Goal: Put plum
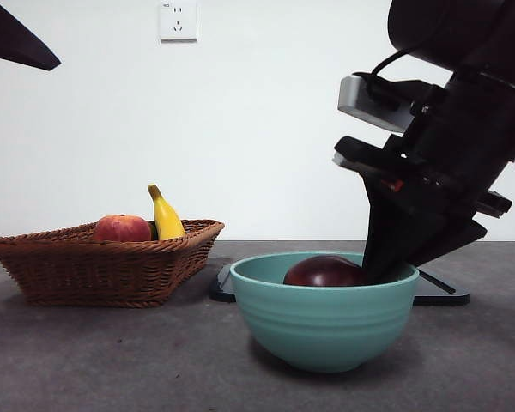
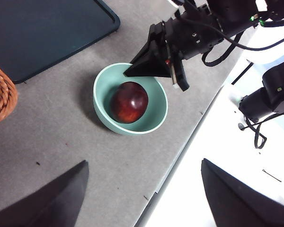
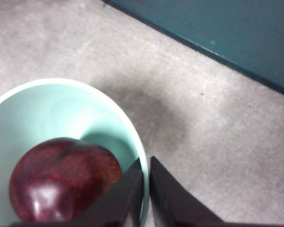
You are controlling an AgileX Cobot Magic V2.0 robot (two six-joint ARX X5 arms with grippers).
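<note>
The dark maroon plum [image 1: 324, 271] lies inside a pale green bowl [image 1: 326, 326] near the front of the grey table. It also shows in the left wrist view [image 2: 128, 101] and the right wrist view [image 3: 61, 179]. My right gripper [image 3: 146, 163] is shut, its tips at the bowl's rim [image 3: 38, 109] right beside the plum, not holding it. It reaches down from the upper right in the front view [image 1: 386, 266]. My left gripper [image 2: 144, 163] is open and empty, raised off to the left of the bowl [image 2: 102, 109].
A wicker basket [image 1: 103, 266] at the left holds a red-orange peach [image 1: 122, 228] and a yellow banana [image 1: 166, 216]. A dark flat tray [image 1: 438, 292] lies behind the bowl. The table's edge runs close to the bowl in the left wrist view [image 2: 189, 142].
</note>
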